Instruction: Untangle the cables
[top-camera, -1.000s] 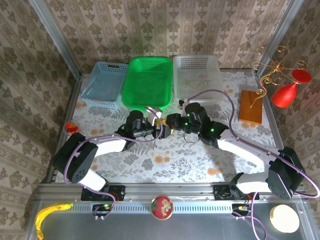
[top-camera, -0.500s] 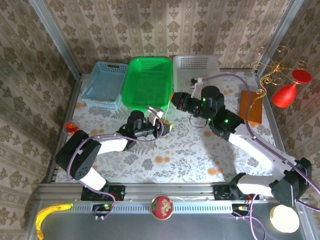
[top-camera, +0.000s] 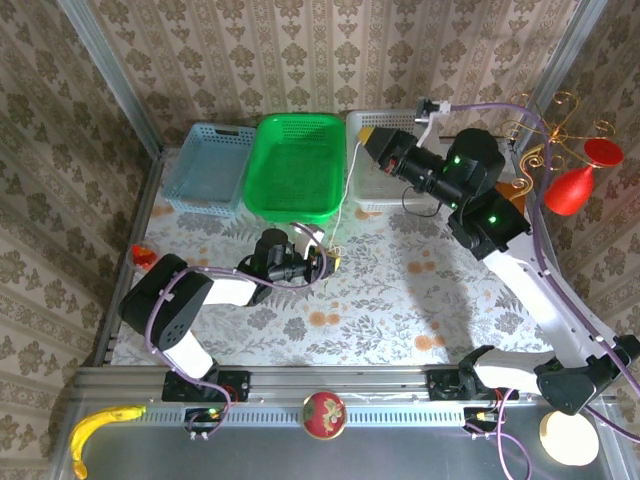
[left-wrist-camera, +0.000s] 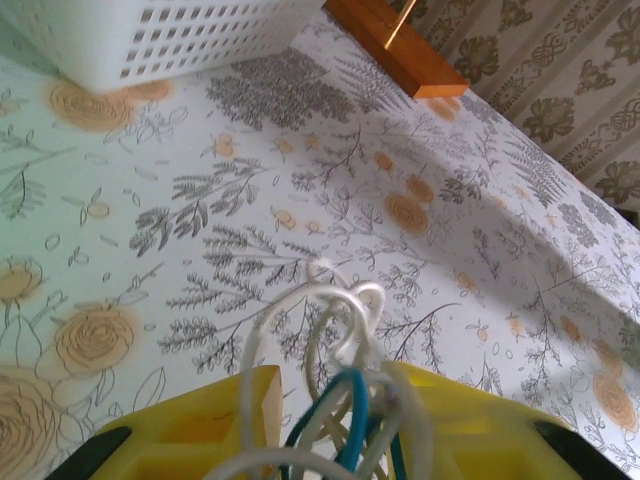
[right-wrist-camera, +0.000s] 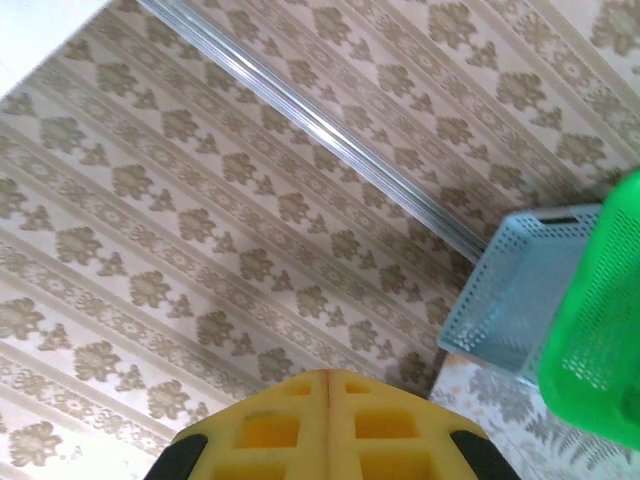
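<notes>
Several cables (left-wrist-camera: 342, 388), blue and whitish, are pinched between the yellow fingers (left-wrist-camera: 215, 425) of the left hand (top-camera: 329, 261). Their small loops spill just ahead of it onto the floral tabletop (top-camera: 400, 310). One pale strand runs toward 12 o'clock along the green basket (top-camera: 295, 165) to the right hand (top-camera: 367, 136). That hand hangs high over the white basket (top-camera: 400, 182), its fingers pressed together on the strand. Open tabletop lies toward 3 and 5 o'clock of the left hand; the baskets crowd 12.
</notes>
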